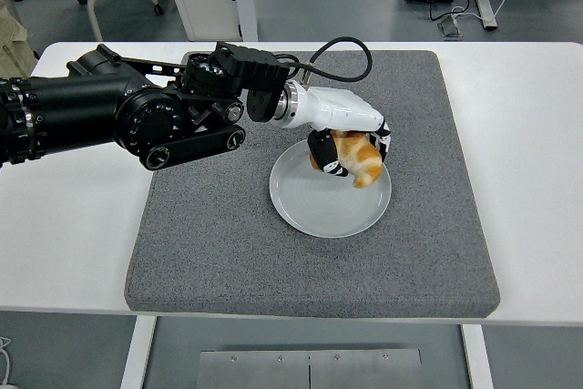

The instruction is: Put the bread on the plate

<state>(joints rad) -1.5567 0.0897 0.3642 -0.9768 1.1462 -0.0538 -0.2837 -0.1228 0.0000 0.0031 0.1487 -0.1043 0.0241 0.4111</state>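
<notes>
A golden-brown bread roll is held in my left hand, whose black and white fingers are curled around it. The hand hovers low over the far right part of a pale grey plate that lies in the middle of the grey mat. I cannot tell whether the bread touches the plate. The black left arm reaches in from the left edge. My right arm is out of view.
A dark grey mat covers the middle of the white table. Behind the table are a chair, cables and a dark box on the floor.
</notes>
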